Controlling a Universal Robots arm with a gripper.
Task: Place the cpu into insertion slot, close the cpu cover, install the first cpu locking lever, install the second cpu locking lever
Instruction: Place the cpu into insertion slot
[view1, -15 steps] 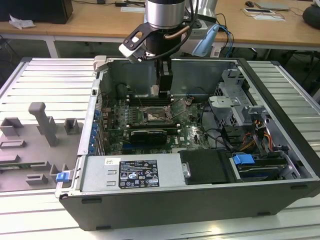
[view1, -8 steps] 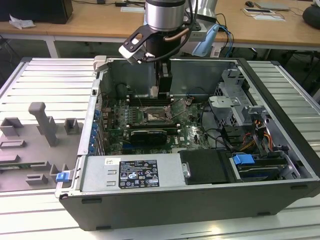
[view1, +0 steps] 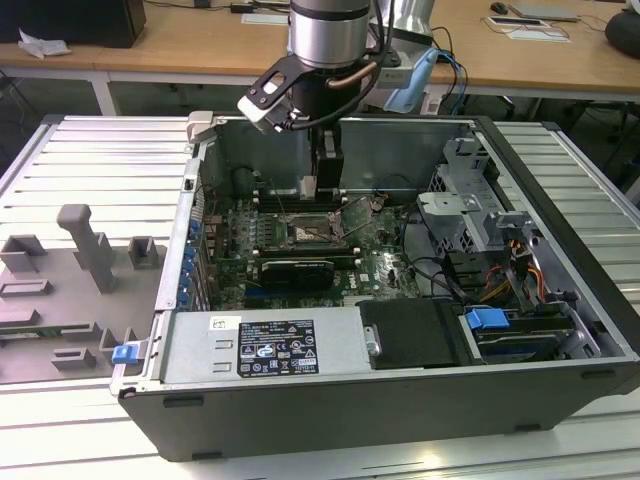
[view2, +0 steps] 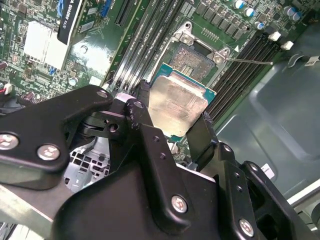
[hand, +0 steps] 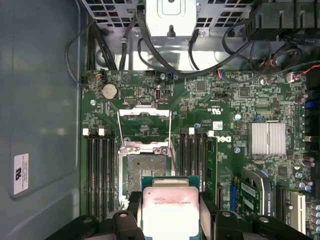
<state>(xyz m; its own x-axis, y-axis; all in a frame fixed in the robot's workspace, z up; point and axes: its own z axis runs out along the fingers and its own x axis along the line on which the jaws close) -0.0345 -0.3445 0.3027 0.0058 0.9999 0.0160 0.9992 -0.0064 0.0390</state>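
**Pincer gripping the cpu near an open socket**

The pincer (hand: 170, 212) was clamped on two opposite edges of the cpu (hand: 167, 205), whose metal top carried faint, unreadable print. The chip hung near the insertion slot (hand: 145, 167). The cpu cover (hand: 144, 116) stood flipped open. A white printed label (view1: 275, 348) marked the power supply (view1: 200, 350).

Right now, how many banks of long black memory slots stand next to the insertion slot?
2. One bank lies along one side of the insertion slot, the second bank along the opposite side. The pincer holding the cpu may hide their nearer ends.
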